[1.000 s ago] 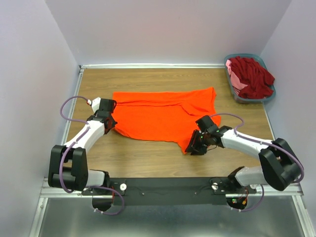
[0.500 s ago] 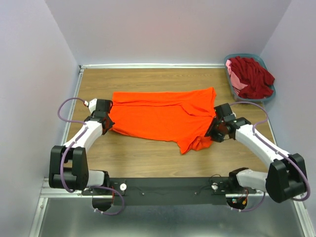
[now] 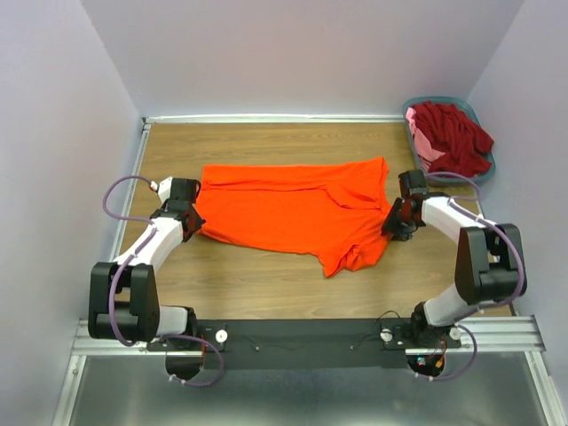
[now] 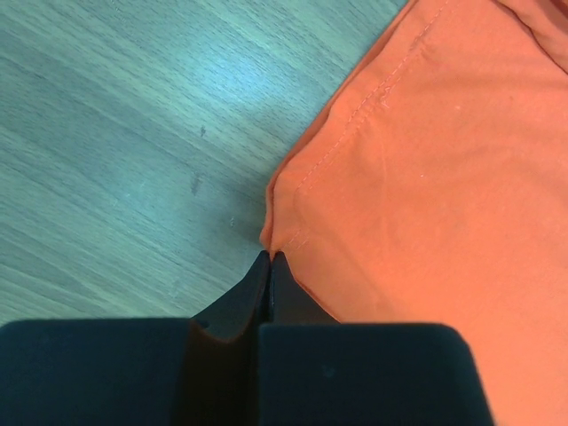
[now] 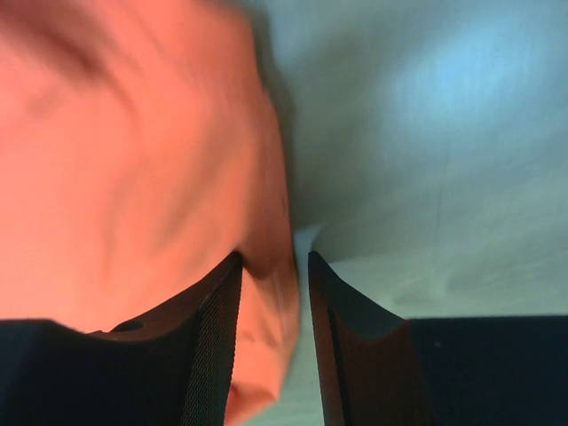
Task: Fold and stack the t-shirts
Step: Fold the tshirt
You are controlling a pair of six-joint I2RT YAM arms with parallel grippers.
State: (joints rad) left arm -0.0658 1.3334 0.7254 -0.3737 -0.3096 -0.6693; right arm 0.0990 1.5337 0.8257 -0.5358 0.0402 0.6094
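Both arms have shifted in the last second. My left one edged slightly further left. My right one swung from the garment's lower hem, near the middle of the frame, out and up to its right edge.

At the left of the top view, my left gripper [image 3: 197,213] sits low on the brown wooden table [image 3: 266,288]. Its wrist camera shows the fingers pressed fully together, nipping the stitched corner of the bright orange t-shirt of soft plain fabric [image 4: 426,195].

The orange t-shirt [image 3: 284,209] lies spread across the centre of the table. Its top edge is folded over, and its lower right part is bunched into a loose lobe.

Right of centre, my right gripper [image 3: 391,227] is at the shirt's right edge, just above that lobe. Its wrist view is blurred. I can see the jaws standing partly apart with a fold of orange cloth [image 5: 133,160] between them. The cloth lies against one finger and clear of the other, so I cannot call it a grip.

In the upper right corner, the grey-blue plastic basket [image 3: 454,180] holds a heaped dark red shirt [image 3: 453,133]. A pink shirt [image 3: 417,122] shows at its left side.
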